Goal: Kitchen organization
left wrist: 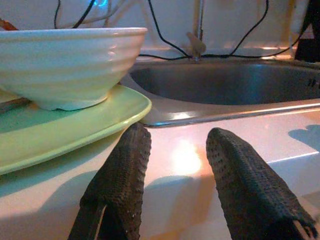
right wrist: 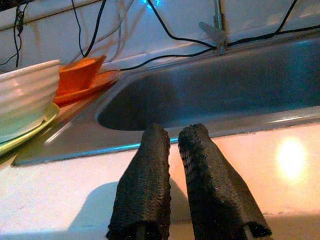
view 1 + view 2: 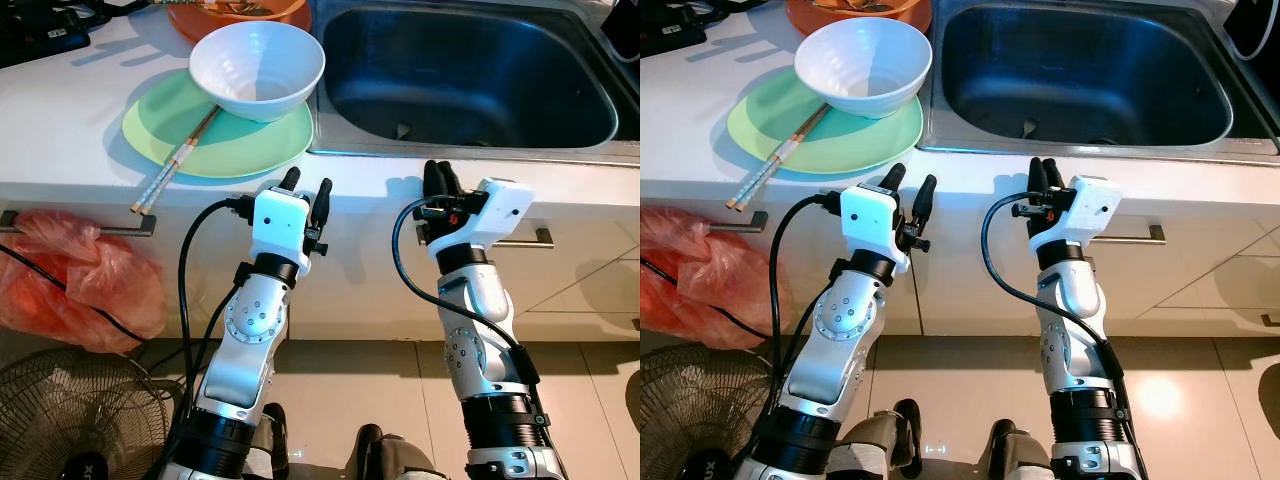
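Observation:
A white ribbed bowl (image 3: pixel 258 68) stands on a pale green plate (image 3: pixel 216 132) on the white counter, with a pair of chopsticks (image 3: pixel 175 162) lying across the plate's left side. My left gripper (image 3: pixel 306 188) is open at the counter's front edge, just below the plate's near rim. My right gripper (image 3: pixel 441 178) is shut with nothing between its fingers, raised at the counter edge in front of the steel sink (image 3: pixel 465 75). In the left wrist view the bowl (image 1: pixel 65 65) and plate (image 1: pixel 75 127) lie close ahead, beyond the fingertips (image 1: pixel 127 165).
An orange dish (image 3: pixel 235 15) sits behind the bowl at the back of the counter. Under the counter are drawer handles (image 3: pixel 540 238), a red plastic bag (image 3: pixel 85 285) and a floor fan (image 3: pixel 70 420). Black cables run along the wall behind the sink (image 2: pixel 165 35).

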Controlling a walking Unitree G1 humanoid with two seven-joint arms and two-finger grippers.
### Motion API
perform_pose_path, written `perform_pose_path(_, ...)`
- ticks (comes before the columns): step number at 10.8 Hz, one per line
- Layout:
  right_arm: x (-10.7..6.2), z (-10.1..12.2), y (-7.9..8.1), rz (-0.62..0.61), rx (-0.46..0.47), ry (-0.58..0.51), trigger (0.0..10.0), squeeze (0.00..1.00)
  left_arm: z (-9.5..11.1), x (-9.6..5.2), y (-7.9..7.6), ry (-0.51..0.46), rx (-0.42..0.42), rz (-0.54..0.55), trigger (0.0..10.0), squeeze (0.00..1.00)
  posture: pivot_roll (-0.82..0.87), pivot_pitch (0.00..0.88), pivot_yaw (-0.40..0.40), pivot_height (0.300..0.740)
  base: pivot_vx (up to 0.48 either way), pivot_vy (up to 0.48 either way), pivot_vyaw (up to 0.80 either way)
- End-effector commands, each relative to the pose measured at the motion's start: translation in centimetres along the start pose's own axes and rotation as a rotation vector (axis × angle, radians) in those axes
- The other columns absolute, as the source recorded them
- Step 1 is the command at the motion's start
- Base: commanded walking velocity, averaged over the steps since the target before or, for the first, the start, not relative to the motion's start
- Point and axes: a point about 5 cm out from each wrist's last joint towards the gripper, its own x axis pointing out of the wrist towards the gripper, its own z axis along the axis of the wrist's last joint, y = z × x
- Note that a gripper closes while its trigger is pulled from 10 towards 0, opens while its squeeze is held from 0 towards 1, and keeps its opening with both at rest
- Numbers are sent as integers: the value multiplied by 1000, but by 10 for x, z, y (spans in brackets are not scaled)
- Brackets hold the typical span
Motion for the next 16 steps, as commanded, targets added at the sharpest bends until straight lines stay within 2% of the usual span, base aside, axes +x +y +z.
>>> perform_pose_path(1,-3,1,-2,-14,4,1,10000,0,6,0,0,-30,3,18,10000,0,133,183,-49,740,0,0,0)
perform_pose_path(3,-3,1,-2,-18,3,6,10000,0,1,-8,10,-5,0,60,10000,0,134,185,-49,740,0,0,0)
perform_pose_path(4,-3,0,-3,-20,3,9,10000,0,2,-11,18,2,-66,92,10000,0,142,191,-52,740,0,0,0)
perform_pose_path(5,-4,-1,-4,-23,3,17,10000,0,7,-16,34,-5,-70,127,10000,0,153,195,-56,740,0,0,0)
perform_pose_path(6,-4,-4,-3,-21,7,27,10000,0,4,-23,42,14,-4,148,10000,878,160,192,-56,740,0,0,0)
perform_pose_path(7,-4,-5,-2,-19,8,31,10000,0,1,-28,45,27,29,166,10000,1000,162,191,-56,740,0,0,0)
perform_pose_path(8,-4,-6,-2,-20,11,35,10000,0,-7,-37,42,57,147,124,10000,1000,168,190,-57,740,0,0,0)
perform_pose_path(9,-5,-7,-2,-21,12,39,10000,0,-13,-42,38,79,176,92,10000,439,168,190,-57,740,0,0,0)
perform_pose_path(10,-5,-7,-2,-21,13,39,10000,0,-11,-42,37,67,173,104,10000,0,167,188,-56,740,0,0,0)
perform_pose_path(11,-5,-7,-2,-24,13,38,10000,0,-11,-46,41,59,210,130,10000,0,167,188,-56,740,0,0,0)
perform_pose_path(12,-5,-7,-3,-27,13,37,10000,0,-18,-56,49,79,261,176,10000,0,170,187,-56,740,0,0,0)
perform_pose_path(14,-4,-8,-3,-28,15,36,10000,0,-34,-76,76,161,290,363,10000,0,176,186,-58,740,0,0,0)
perform_pose_path(15,-3,-8,-3,-24,17,36,10000,0,-38,-87,90,190,249,469,10000,0,184,189,-64,740,0,0,0)
perform_pose_path(16,-3,-8,-3,-23,17,37,10000,0,-37,-88,92,188,220,481,10000,0,185,188,-65,740,0,0,0)
